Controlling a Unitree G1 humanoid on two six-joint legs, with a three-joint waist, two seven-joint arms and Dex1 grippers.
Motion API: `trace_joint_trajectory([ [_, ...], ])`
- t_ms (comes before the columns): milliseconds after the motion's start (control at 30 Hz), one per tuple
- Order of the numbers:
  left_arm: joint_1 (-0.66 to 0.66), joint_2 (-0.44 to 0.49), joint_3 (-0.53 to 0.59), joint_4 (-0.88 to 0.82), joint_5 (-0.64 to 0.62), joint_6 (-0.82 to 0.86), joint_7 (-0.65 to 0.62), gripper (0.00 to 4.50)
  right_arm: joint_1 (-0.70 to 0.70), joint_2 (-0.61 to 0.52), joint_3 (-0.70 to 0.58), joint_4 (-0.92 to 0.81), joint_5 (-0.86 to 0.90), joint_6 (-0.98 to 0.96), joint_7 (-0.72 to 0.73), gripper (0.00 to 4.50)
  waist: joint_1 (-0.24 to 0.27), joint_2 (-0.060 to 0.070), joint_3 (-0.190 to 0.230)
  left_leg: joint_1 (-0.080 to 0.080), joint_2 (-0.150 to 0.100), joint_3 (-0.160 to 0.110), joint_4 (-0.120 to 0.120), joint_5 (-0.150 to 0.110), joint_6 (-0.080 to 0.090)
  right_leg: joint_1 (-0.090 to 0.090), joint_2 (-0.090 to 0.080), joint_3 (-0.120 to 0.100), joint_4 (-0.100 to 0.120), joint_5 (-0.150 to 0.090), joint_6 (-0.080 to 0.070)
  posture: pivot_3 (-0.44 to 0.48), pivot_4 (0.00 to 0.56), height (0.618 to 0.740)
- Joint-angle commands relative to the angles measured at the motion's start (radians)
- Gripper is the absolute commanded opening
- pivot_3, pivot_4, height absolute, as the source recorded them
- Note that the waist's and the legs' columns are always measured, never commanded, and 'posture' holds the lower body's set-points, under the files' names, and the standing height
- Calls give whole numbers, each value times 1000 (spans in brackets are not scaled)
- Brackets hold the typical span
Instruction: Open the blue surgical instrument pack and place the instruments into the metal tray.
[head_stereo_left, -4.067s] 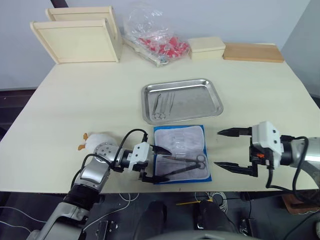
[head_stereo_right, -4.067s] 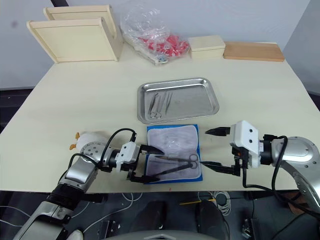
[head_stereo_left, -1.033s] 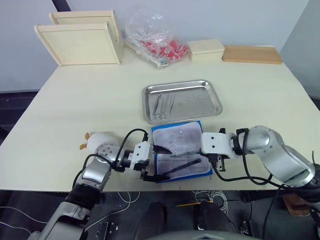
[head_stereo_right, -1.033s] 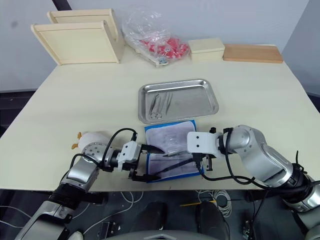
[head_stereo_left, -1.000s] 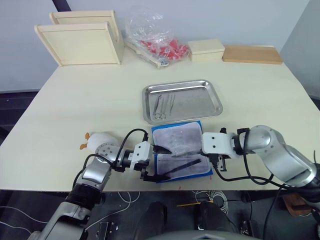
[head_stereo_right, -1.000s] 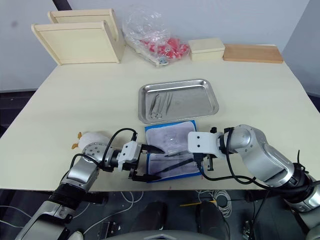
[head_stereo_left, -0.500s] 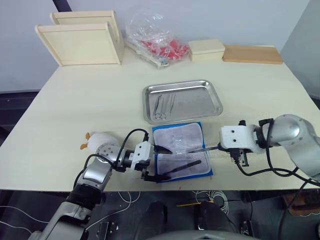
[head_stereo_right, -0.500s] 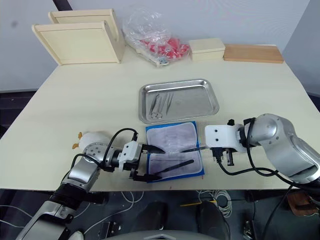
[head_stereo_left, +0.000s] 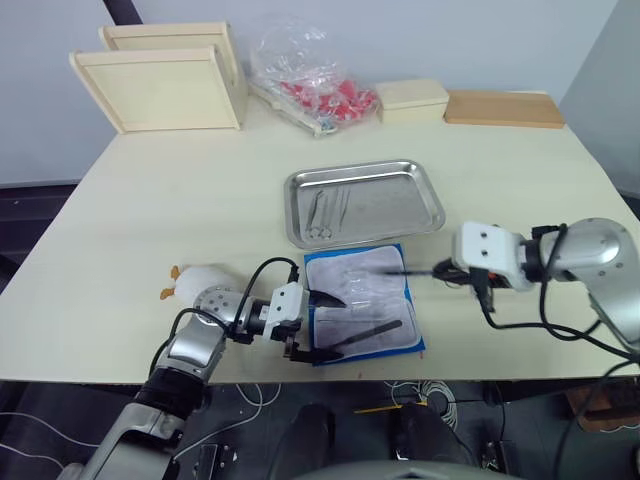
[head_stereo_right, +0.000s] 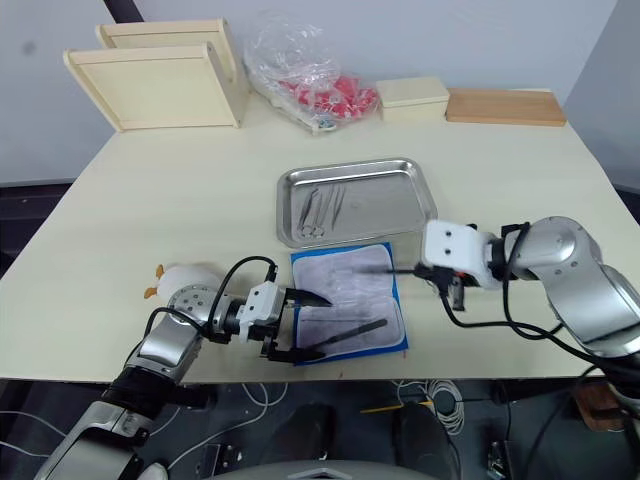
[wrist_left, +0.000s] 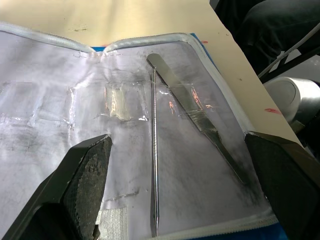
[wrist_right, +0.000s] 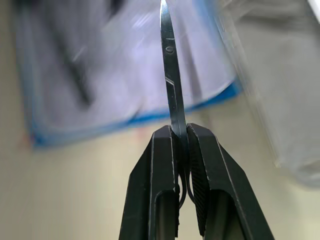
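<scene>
Right tool (wrist_right: 179, 137) pinches scissors (wrist_right: 169, 75) tight, lifted beside blue pack (head_stereo_left: 361, 306), ready for metal tray (head_stereo_left: 364, 202). Left tool (head_stereo_left: 312, 325) spread wide, pinning pack edge flat.

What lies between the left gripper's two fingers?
In the left wrist view, the left gripper straddles the open pack's lining, with a thin probe and a scalpel between.
</scene>
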Motion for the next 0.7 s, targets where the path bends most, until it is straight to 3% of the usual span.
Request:
trace_joint_trajectory([
  [33, 34, 5, -50, 40, 52, 34, 0, 4500, -46, 59, -35, 18, 12, 59, -84, 9, 0, 0, 0, 0, 0, 0, 0, 0, 0, 0, 0, 0, 0, 0, 0, 0, 150, 740],
  [467, 61, 13, -42, 3, 48, 53, 27, 4500, -173, 439, -46, 205, 18, 261, -422, 9, -5, 1, -1, 0, 0, 0, -1, 0, 0, -2, 1, 2, 2, 1, -1, 0, 150, 740],
  [700, 71, 18, -40, -12, 46, 62, 36, 4500, -216, 577, -72, 328, 8, 270, -576, 9, -6, 1, -1, 0, -1, 0, -2, 0, 0, -2, 1, 2, 2, 3, -4, 0, 150, 740],
])
